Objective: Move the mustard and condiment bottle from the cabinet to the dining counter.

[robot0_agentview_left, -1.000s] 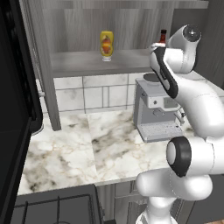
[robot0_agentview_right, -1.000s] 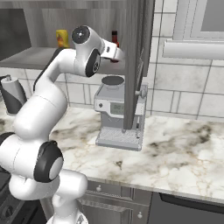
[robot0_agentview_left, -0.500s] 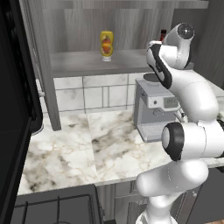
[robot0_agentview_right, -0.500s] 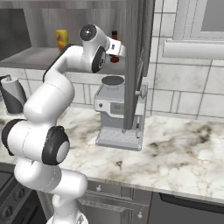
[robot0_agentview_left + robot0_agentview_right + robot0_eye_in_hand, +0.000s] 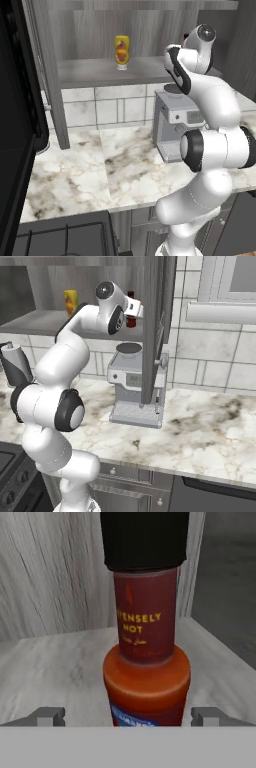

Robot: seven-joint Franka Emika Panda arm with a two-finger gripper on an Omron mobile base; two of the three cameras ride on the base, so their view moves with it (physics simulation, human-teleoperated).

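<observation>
**Q:** Dark fingers (image 5: 128, 716), what do they show you closest in?

**A:** In your hand view, two small fingertips sit at the bottom edge, spread wide to either side of the condiment bottle (image 5: 146, 662). You are not gripping it; a gap shows on each side. The bottle stands upright between them, with a black cap, a dark red neck printed in yellow lettering, and an orange-red shoulder.

**Q:** What does it stand on?

**A:** It stands on the grey shelf (image 5: 55, 667) inside the cabinet (image 5: 150, 30), near the shelf's right end, with wood-grain panelling behind it.

**Q:** Where is your arm?

**A:** From the left base view, your arm rises from the lower right and reaches up to the shelf, and the hand hides nearly all of the bottle. From the right base view, the bottle's red body (image 5: 131, 315) shows just past the hand, beside the open cabinet door (image 5: 155, 326).

**Q:** And the mustard?

**A:** The mustard (image 5: 121, 51) stands upright on the same shelf, well apart from the bottle, towards the left.

**Q:** What lies below?

**A:** A grey coffee machine (image 5: 172, 125) sits on the marble bench (image 5: 100, 165) under the shelf, against a tiled backsplash (image 5: 105, 107).
</observation>
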